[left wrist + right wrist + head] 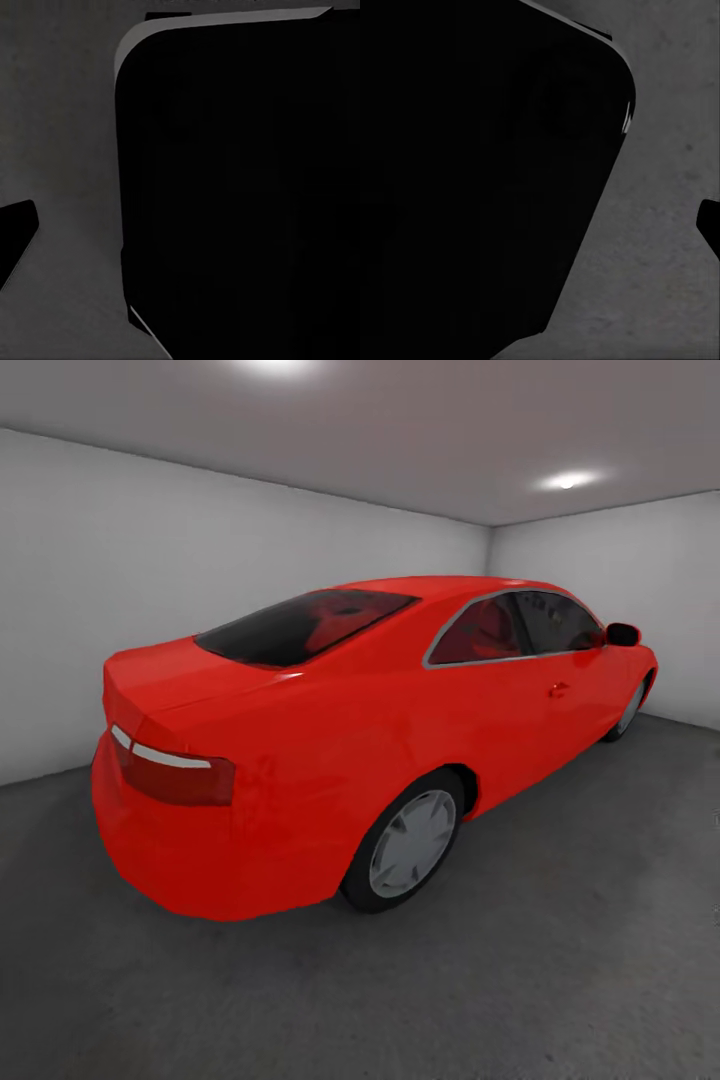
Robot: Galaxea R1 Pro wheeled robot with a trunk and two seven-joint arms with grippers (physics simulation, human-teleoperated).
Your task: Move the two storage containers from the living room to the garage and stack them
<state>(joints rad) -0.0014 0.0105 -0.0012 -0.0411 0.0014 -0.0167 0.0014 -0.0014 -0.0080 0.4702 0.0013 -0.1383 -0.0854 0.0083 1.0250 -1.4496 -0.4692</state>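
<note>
In the head view the plain grey-white garage wall (150,560) runs from nine to one o'clock, and the glossy red two-door car (360,740) sits centre on the dark grey mottled concrete floor (560,960), nose toward two o'clock. Both wrist views show that floor beside a large black rounded body (240,187). I cannot tell whether either tool is spread or pressed together, and the storage containers cannot be located

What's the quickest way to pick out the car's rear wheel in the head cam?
Start from the red car filling the middle of the grey-walled garage, parked on the dark concrete floor. Follow its near side down to the rear wheel, right of the tail light. It is the big, nearest wheel with a pale grey hubcap; the front wheel is mostly hidden.
</note>
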